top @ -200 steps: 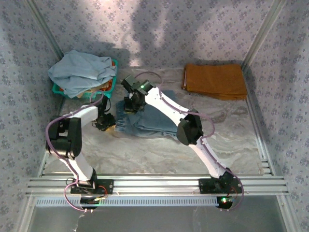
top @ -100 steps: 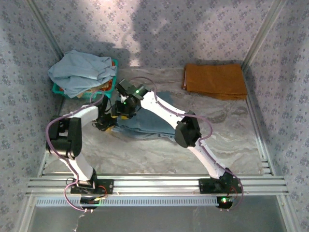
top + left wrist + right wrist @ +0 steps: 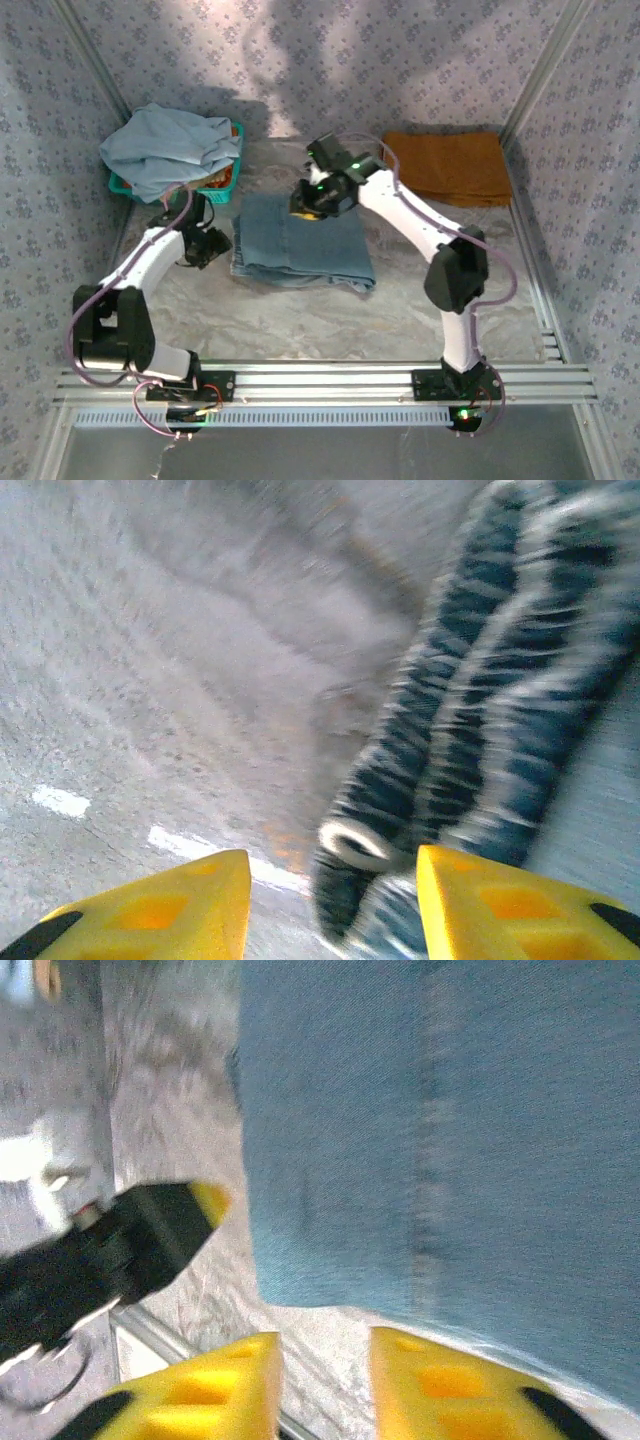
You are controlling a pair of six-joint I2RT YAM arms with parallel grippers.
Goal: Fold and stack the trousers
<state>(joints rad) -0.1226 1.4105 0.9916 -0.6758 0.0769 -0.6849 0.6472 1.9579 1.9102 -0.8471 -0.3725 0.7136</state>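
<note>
Folded blue jeans (image 3: 300,242) lie flat in the middle of the table. My left gripper (image 3: 205,246) sits just left of them, open; in the left wrist view its yellow fingers (image 3: 170,905) frame the jeans' layered folded edge (image 3: 470,740), blurred, just ahead of them. My right gripper (image 3: 316,198) hovers over the jeans' far edge, open with nothing between its fingers. The right wrist view looks down on the jeans' cloth (image 3: 430,1130) and bare table between its fingers (image 3: 225,1385), with the left gripper (image 3: 160,1225) at the left. A folded orange pair (image 3: 445,167) lies at the back right.
A green basket (image 3: 222,186) heaped with light blue clothing (image 3: 172,148) stands at the back left, close behind the left arm. Patterned walls enclose the table on three sides. An aluminium rail (image 3: 320,380) runs along the near edge.
The right gripper has swung from the jeans' left edge to their far edge, right of where it was. The left gripper has risen off the table. The jeans now lie flat and uncovered.
</note>
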